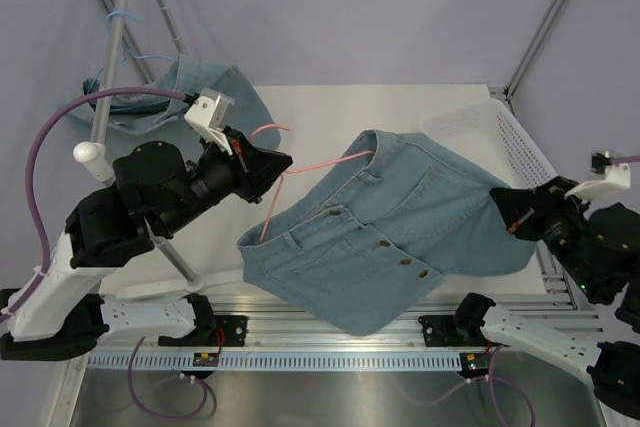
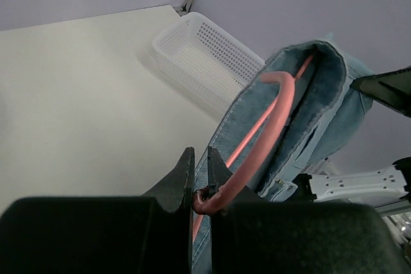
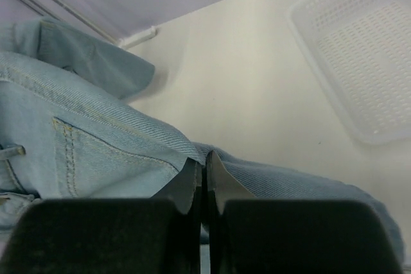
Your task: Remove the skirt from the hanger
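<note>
A light blue denim skirt (image 1: 400,237) with front buttons is stretched above the table between my two arms. A pink wire hanger (image 1: 320,165) runs into its waistband on the left. My left gripper (image 1: 283,165) is shut on the hanger near its hook. The left wrist view shows the jaws (image 2: 200,158) pinching the pink wire (image 2: 270,126), which curves into the open waist of the skirt (image 2: 334,107). My right gripper (image 1: 503,212) is shut on the skirt's right edge; in the right wrist view denim (image 3: 96,152) folds into the closed jaws (image 3: 204,162).
A white perforated basket (image 1: 500,132) lies on the table at the back right, also seen as the basket (image 2: 205,56) and the basket (image 3: 359,56). Another denim garment (image 1: 205,87) hangs at the back left by a clothes-rack pole (image 1: 115,37).
</note>
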